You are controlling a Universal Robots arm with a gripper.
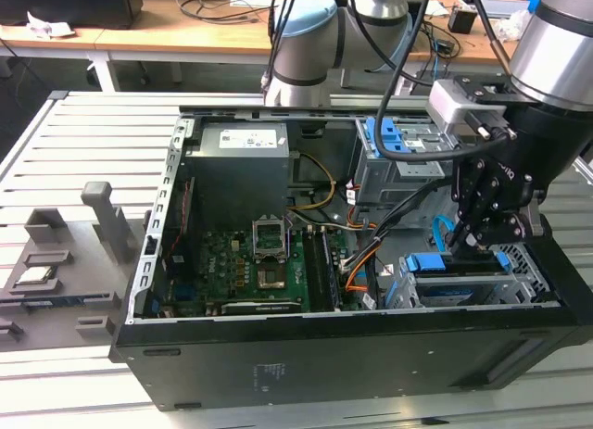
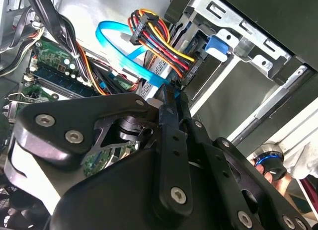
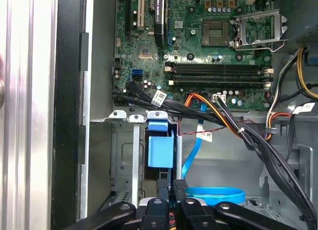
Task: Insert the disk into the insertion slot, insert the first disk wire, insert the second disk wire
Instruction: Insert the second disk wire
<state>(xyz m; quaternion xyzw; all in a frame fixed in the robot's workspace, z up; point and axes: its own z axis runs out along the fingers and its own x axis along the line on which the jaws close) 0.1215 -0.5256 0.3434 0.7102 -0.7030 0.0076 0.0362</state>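
The disk [image 1: 454,269], grey in its blue carrier [image 3: 160,149], lies inside the silver insertion slot [image 1: 523,267] at the exterior view's right. My gripper [image 1: 474,239] hangs right above the disk's end, fingers [image 2: 166,108] closed together on the plug end of the second disk wire [image 2: 119,53], a flat light-blue cable looping away from the tips. That loop also appears beside my gripper [image 3: 170,186] as the blue cable [image 3: 213,193]. The first disk wire [image 2: 161,43], an orange, red and black bundle, runs to a black plug at the cage edge; whether it is seated I cannot tell.
The taller grey bay with a blue latch [image 1: 394,146] stands behind the slot. The motherboard [image 1: 264,262] and power supply [image 1: 243,165] fill the case's left. Thick black cables [image 3: 248,140] cross near the cage. The black case wall [image 1: 371,355] runs along the front.
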